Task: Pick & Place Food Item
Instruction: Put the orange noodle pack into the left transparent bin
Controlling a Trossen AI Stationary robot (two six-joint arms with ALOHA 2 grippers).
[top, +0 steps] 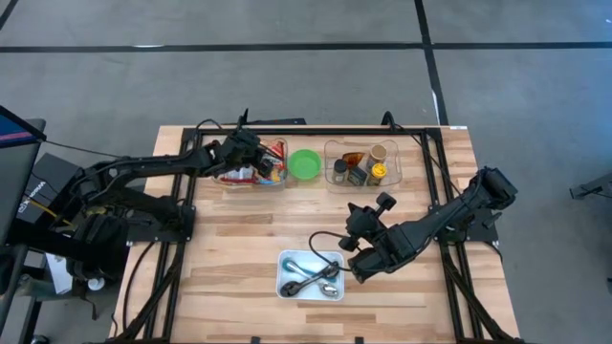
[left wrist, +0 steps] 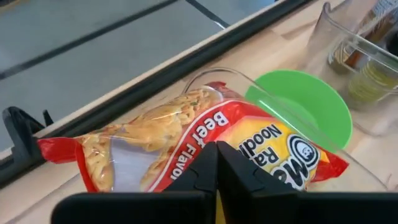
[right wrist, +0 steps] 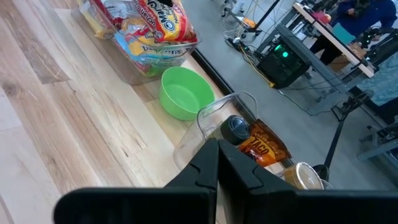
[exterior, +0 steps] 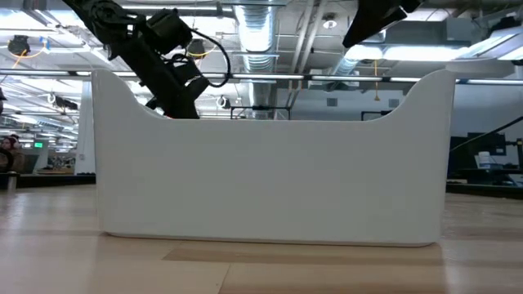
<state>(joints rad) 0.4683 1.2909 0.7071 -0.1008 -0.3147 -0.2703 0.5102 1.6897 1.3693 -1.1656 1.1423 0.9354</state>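
A red ramen noodle packet [left wrist: 249,134] lies on top of other snack packets in a clear bin [top: 256,174] at the table's far left. It also shows in the right wrist view [right wrist: 163,18]. My left gripper [left wrist: 217,149] is over this bin [top: 251,153], shut at the packet's near long edge. A green bowl [top: 305,163] stands right of the bin. My right gripper [top: 354,207] is shut and empty, high over the table beside a white tray [top: 287,260]. My left gripper has its two fingers closed together on the packet's long edge [left wrist: 200,163], about midway along it. The fingers come slanting down from the table's left and lie across the edge. They hide the place of contact. The packet lies tilted over the bin's rim [left wrist: 261,93].
A second clear bin [top: 361,164] with jars and bottles stands right of the bowl. The white tray holds metal spoons [top: 316,279], and its wall [exterior: 270,180] fills the low view. Bare wood lies between the bins and the tray.
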